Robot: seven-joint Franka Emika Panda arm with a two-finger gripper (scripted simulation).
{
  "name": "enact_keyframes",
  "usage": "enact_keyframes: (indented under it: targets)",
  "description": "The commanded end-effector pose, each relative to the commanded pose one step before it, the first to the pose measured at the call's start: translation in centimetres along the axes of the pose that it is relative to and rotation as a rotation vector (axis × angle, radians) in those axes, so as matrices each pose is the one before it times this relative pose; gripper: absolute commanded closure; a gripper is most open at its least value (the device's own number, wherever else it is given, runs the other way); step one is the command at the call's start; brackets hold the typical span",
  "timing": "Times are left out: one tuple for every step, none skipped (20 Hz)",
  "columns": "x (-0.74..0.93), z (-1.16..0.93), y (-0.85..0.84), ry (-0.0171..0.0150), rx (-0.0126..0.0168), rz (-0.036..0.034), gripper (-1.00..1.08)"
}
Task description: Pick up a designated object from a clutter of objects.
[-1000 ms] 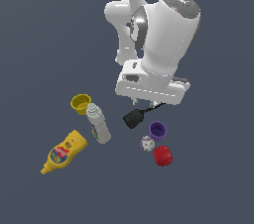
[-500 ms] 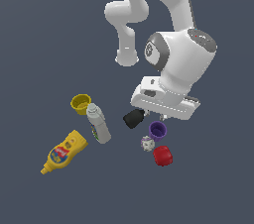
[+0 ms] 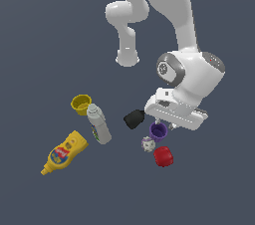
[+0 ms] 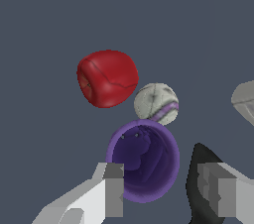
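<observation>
Two views, differing in reach. From the exterior view: whole clutter spread on dark grey ground, seven items counted — one purple cup (image 3: 158, 131), one red apple (image 3: 163, 156), one yellow cup (image 3: 81, 103), one whitish ball (image 3: 147, 144), one white-grey bottle (image 3: 99, 125), one mustard bottle (image 3: 63, 152), one black spatula (image 3: 133, 119). From the wrist view: hollow dark inside of purple cup (image 4: 144, 160) with mouth facing the camera, both fingers (image 4: 113, 188) of the gripper (image 4: 166, 191) spread apart, holding nothing, one on either side of the cup's rim, no contact discernible. Visible in the exterior view: those same fingertips, tucked under the white hand just above the purple cup.

Relative to purple cup: ball (image 4: 156, 103) touching or nearly touching its rim; red apple (image 4: 107, 78) just beyond the ball, lying on its side; spatula (image 4: 201, 181) just beside, toward the exterior view's left; bottle, yellow cup and mustard well apart, further to the exterior view's left.
</observation>
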State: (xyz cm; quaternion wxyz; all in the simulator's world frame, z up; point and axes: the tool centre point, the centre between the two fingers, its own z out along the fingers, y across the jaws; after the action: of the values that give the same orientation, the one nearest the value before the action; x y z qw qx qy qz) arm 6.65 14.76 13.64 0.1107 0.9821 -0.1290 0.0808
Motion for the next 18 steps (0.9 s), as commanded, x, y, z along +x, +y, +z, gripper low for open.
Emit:
enact_keyframes:
  targets:
    - [-0.459, 0.871, -1.132, 0.01243, -0.00214, 0.01281, -0.2]
    - [-0.187, 0.29, -0.379, 0.00377, -0.00044, 0.00377, -0.2]
    - [-0.181, 0.269, -0.351, 0.00339, -0.00028, 0.00337, -0.2]
    - [-0.17, 0.241, -0.316, 0.00314, -0.00017, 0.00311, -0.2]
    - [-0.161, 0.222, -0.29, 0.00273, -0.00007, 0.0027, -0.2]
    - [-0.146, 0.194, -0.254, 0.0025, 0.0, 0.00248, -0.2]
    - [-0.135, 0.177, -0.23, 0.00208, 0.00005, 0.00206, -0.2]
    - [-0.116, 0.147, -0.193, 0.0019, 0.00008, 0.00188, -0.2]
    - [-0.102, 0.127, -0.165, 0.00155, 0.00009, 0.00154, -0.2]
    - [-0.083, 0.102, -0.133, 0.0013, 0.0001, 0.00128, -0.2]
    - [-0.066, 0.08, -0.105, 0.00098, 0.00009, 0.00097, -0.2]
    - [-0.048, 0.058, -0.075, 0.00069, 0.00007, 0.00069, -0.2]
    - [-0.027, 0.03, -0.041, 0.00049, 0.00005, 0.00049, -0.2]
    - [-0.014, 0.02, -0.022, 0.0, 0.0, 0.0, -0.2]
    - [0.009, -0.049, 0.062, -0.00141, -0.00025, -0.00179, -0.2]
    - [-0.001, 0.037, -0.002, 0.0, 0.0, 0.0, -0.2]
    - [-0.002, 0.111, -0.006, 0.0, 0.0, 0.0, -0.2]
    - [-0.004, 0.186, -0.009, 0.0, 0.0, 0.0, -0.2]
